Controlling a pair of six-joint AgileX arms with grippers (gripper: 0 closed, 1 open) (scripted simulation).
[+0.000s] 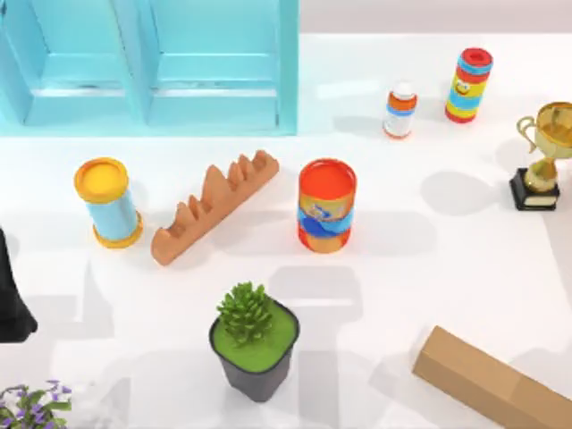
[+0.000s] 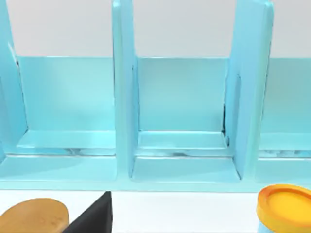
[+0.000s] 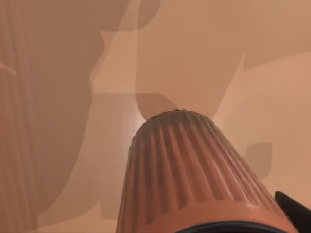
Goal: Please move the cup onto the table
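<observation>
The cup (image 3: 189,170) sits right up against the right gripper, seen in the right wrist view. Its wide end is nearest the gripper and its narrow, closed end points away. I cannot tell whether the gripper has hold of the cup or how far it is open. The cup is brown-copper and tapered, with straight ribs running along its outside from a smooth band at the wide end. Around and beyond it lie flat, warm tan surfaces crossed by soft shadows; what they belong to is not clear.

The left arm (image 1: 11,299) is a dark shape at the left edge of the counter (image 1: 429,268), low down and off to the side. Its gripper faces the cabinet (image 2: 180,97), and I cannot tell its state either. The cabinet is light blue and glossy, with upright dividers and recessed panels. Near this gripper, just short of the cabinet, stands a tub (image 2: 284,206) with a yellow lid.

The counter is white and shiny. Farther out from the left arm are a jagged terracotta rack (image 1: 214,206), a red-orange can (image 1: 326,206) with a blue band, and a dark square pot (image 1: 255,344) holding a green plant. A cardboard box (image 1: 492,384) and a gold trophy (image 1: 541,156) lie well beyond those.
</observation>
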